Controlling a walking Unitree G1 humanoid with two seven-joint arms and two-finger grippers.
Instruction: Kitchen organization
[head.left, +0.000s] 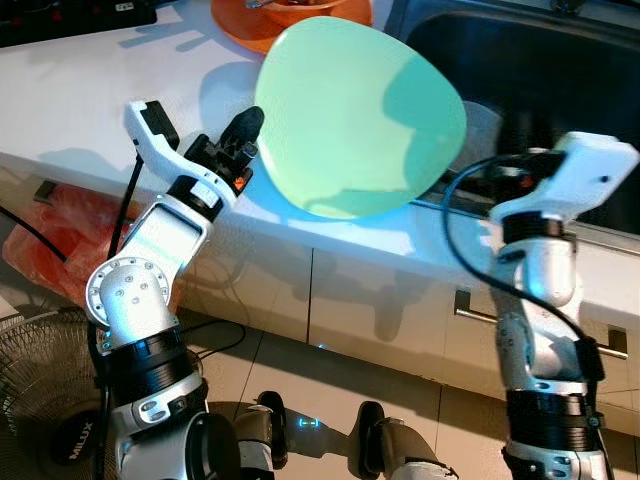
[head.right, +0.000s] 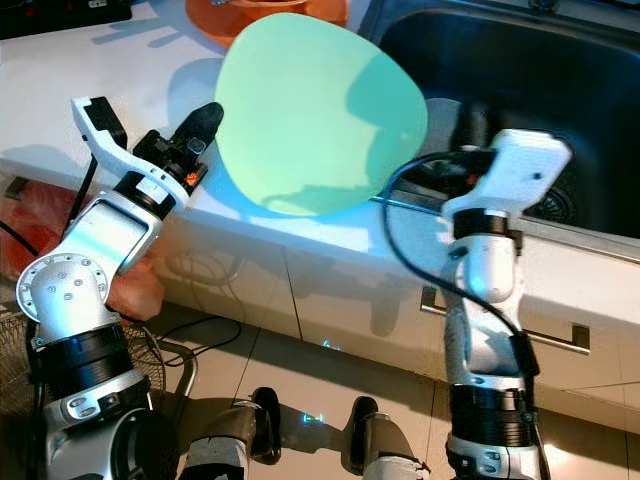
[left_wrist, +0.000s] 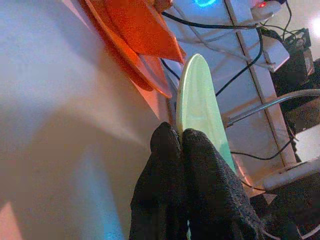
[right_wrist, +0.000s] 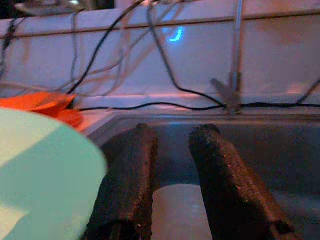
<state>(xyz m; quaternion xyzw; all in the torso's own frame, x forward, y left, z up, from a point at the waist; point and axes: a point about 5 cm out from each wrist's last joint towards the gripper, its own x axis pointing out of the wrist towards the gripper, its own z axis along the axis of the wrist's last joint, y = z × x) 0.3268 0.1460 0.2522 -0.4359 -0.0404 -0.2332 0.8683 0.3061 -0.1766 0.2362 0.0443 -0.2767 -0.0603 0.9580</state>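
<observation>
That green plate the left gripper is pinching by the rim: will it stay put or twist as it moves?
The green plate keeps its shape held by one edge, so probably stiff. The left gripper grips only the rim, so it may pivot. Its glossy surface suggests it could slip.

Left gripper (left_wrist: 182, 145) pinched closed, right gripper (right_wrist: 172, 150) with fingers parted
</observation>
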